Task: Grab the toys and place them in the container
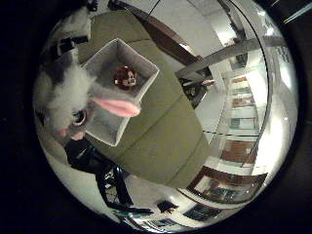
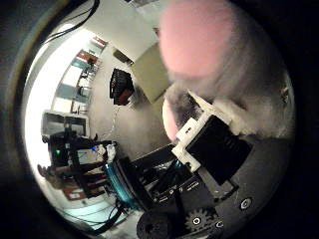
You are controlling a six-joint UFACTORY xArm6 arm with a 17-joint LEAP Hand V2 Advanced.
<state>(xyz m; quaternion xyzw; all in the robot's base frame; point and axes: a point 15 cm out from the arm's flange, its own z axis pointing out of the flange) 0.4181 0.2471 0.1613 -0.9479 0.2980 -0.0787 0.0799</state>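
A grey and white plush animal (image 1: 80, 102) with pink ears is held close against the palm of my right hand (image 2: 212, 142). Its pink ear and grey fur (image 2: 199, 42) fill much of the thumb side view, and a white and black finger (image 2: 214, 134) is curled against the fur. The plush hangs above a grey square container (image 1: 146, 66) that stands on an olive-green table (image 1: 165, 136). A small brown and red toy (image 1: 126, 78) lies inside the container.
The table's rounded edge falls away to a pale floor. Dark parts of my own body show beside the table, and a black crate (image 2: 121, 85) sits on the floor. Shelving (image 1: 239, 102) lines the far side of the room.
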